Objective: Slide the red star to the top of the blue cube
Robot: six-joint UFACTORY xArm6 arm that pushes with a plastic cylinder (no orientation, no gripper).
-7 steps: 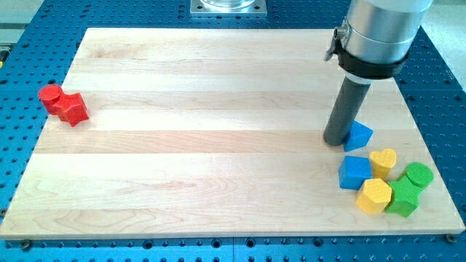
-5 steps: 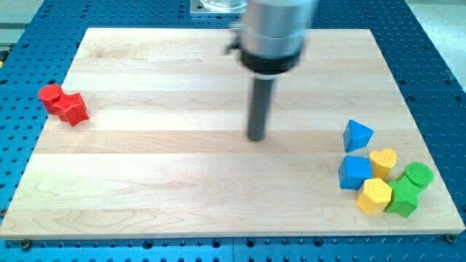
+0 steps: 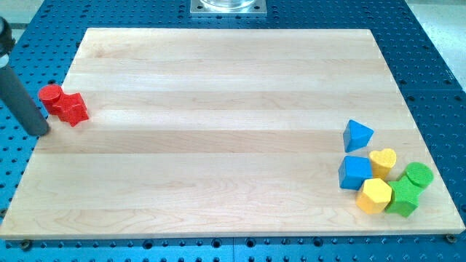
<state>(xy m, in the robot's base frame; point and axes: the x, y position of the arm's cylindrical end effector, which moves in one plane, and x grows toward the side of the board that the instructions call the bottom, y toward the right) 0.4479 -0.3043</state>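
The red star (image 3: pixel 73 108) lies near the board's left edge, touching a red cylinder (image 3: pixel 50 94) at its upper left. The blue cube (image 3: pixel 354 172) sits at the view's lower right. My tip (image 3: pixel 38 133) rests at the board's left edge, just below and left of the two red blocks, a small gap away from them. The rod rises toward the view's top left corner.
A blue triangular block (image 3: pixel 357 135) lies just above the blue cube. A yellow heart (image 3: pixel 383 161), a yellow hexagon (image 3: pixel 374 195), a green block (image 3: pixel 403 198) and a green cylinder (image 3: pixel 419 175) cluster to the cube's right. The wooden board (image 3: pixel 218 87) sits on a blue perforated table.
My tip has swept from beside the blue triangular block at the right, across the board's middle, to the left edge beside the red blocks. No block has moved.
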